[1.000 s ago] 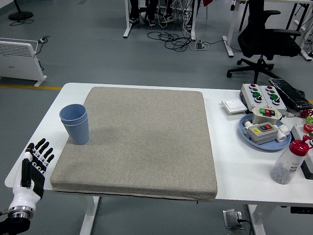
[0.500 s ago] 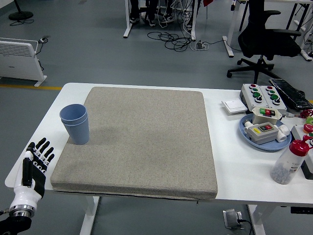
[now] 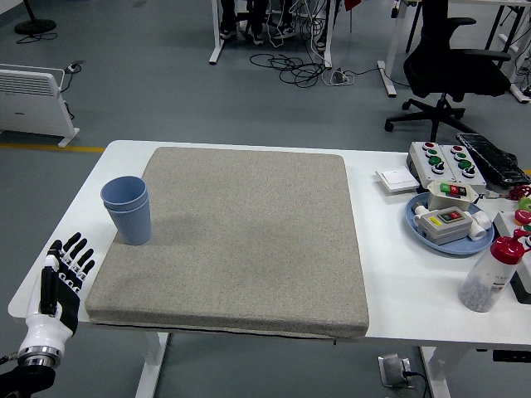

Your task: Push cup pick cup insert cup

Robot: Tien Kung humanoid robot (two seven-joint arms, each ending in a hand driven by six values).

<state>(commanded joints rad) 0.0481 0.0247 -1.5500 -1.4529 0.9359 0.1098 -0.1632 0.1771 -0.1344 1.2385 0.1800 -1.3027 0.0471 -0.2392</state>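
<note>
Roughly, biggest first:
Table (image 3: 390, 282): white, mostly covered by a grey mat (image 3: 241, 232).
Cups (image 3: 128, 209): two blue cups, already nested one in the other, upright on the mat's left edge toward the far side.
Left hand (image 3: 60, 283): low at the near left corner, fingers (image 3: 76, 253) spread, holding nothing.
Bearing: cups lie ahead and to the right of that hand, apart from it.
Nearer arm: left, judging by position; right arm not seen.

Bare mat (image 3: 249, 240) right of cups (image 3: 129, 209)
</note>
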